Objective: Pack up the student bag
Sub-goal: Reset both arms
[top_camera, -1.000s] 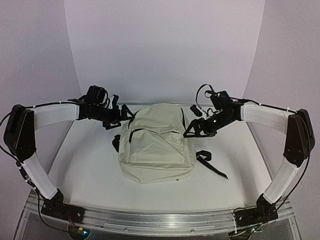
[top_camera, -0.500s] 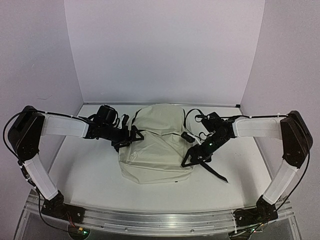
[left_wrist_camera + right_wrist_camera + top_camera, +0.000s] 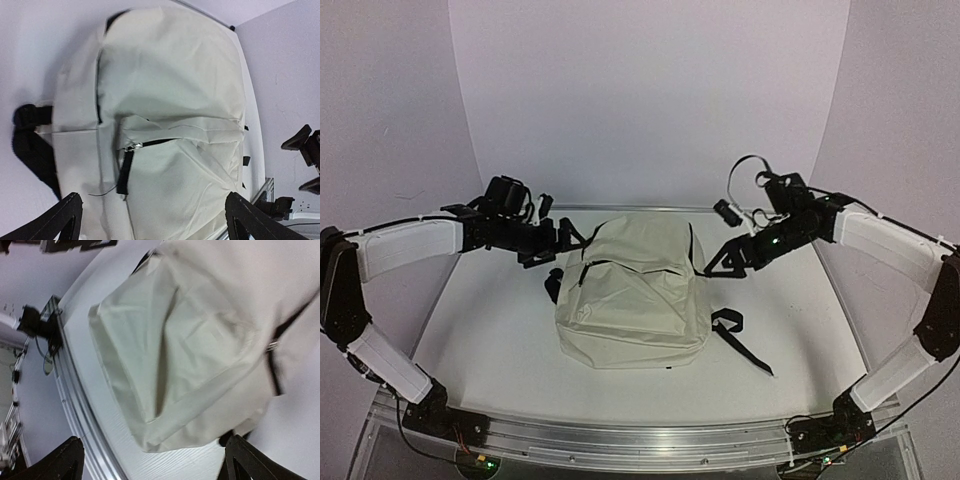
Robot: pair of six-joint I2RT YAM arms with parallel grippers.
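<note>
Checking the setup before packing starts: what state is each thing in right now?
student bag: lying flat, front side up, looks closed.
front pocket zip: cannot tell whether it is fully shut.
black strap: trailing loose on the bag's right side.
left gripper: open, holding nothing.
right gripper: open, holding nothing.
</note>
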